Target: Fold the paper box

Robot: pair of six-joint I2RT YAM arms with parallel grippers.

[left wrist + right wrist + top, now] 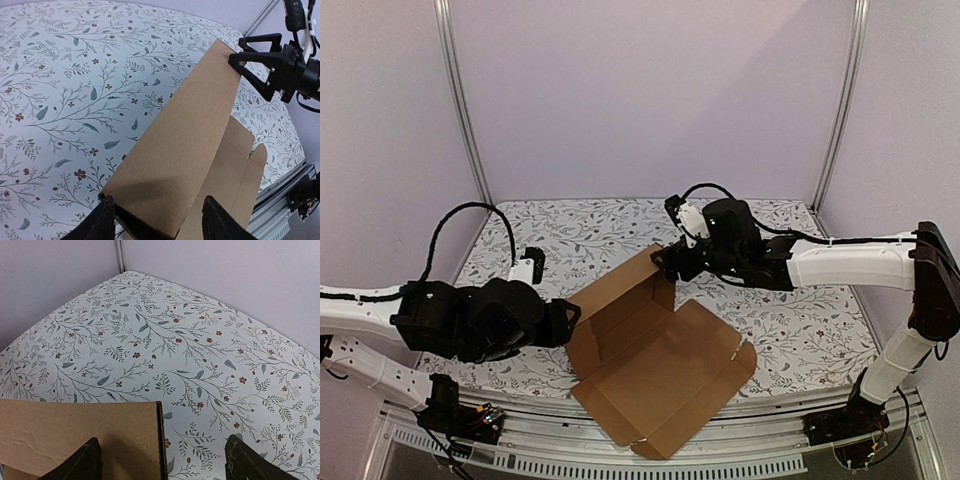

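Observation:
The paper box [660,370] is a brown cardboard sheet lying half folded near the table's front middle. One long wall [615,290] stands raised along its far-left side, and a wide flat panel reaches toward the front edge. My left gripper [570,318] is at the near-left end of that wall. In the left wrist view its jaws [160,222] stand open astride the wall [185,145]. My right gripper [665,262] is at the wall's far end. It is open [167,465], with the cardboard corner [75,432] between its fingers, nearer the left one.
A floral cloth [790,330] covers the table. Metal frame posts [460,100] [840,100] and lilac walls close in the back. The box's front corner [650,445] overhangs the metal rail at the near edge. The right gripper also shows in the left wrist view [260,65].

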